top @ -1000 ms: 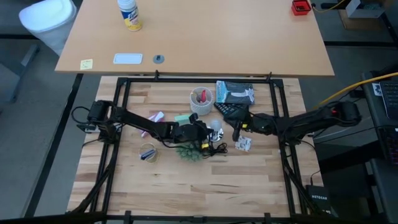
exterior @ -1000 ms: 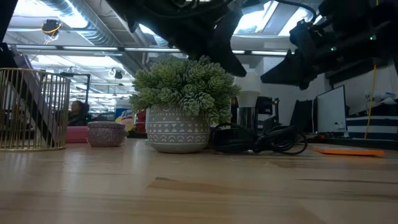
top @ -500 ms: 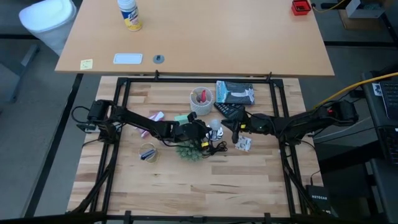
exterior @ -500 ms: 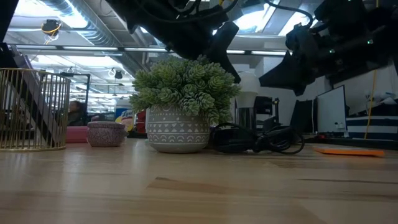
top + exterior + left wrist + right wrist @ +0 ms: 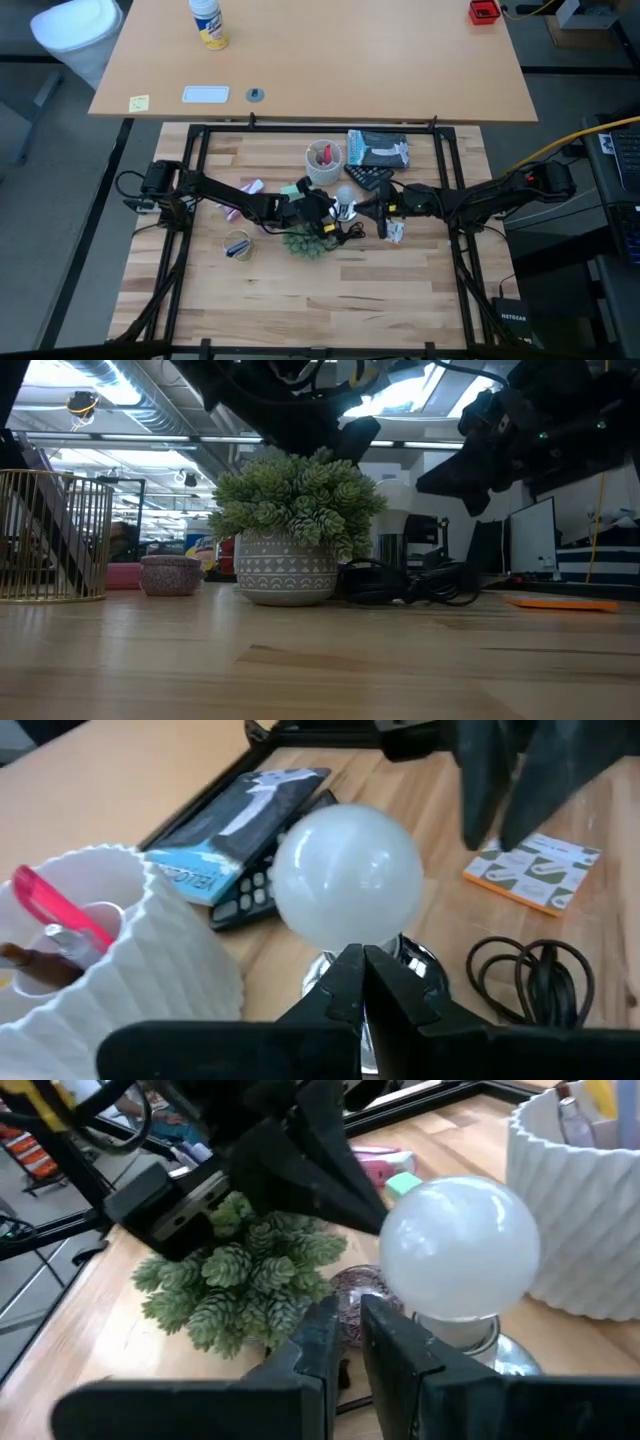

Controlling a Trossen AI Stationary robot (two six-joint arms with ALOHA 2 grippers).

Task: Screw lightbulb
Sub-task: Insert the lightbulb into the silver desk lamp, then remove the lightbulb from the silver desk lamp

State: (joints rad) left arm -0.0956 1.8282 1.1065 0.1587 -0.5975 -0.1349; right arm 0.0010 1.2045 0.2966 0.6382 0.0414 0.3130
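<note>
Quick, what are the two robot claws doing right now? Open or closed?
Left gripper: closed, beside the lightbulb, not clearly gripping it.
Right gripper: slightly open, empty, right by the lightbulb.

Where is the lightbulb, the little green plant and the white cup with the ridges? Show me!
lightbulb (image 5: 347, 875): left wrist view, middle of its round white globe.
green plant (image 5: 297, 497): low view, middle of its leafy top.
white ridged cup (image 5: 585, 1210): right wrist view, on its ribbed side wall.
</note>
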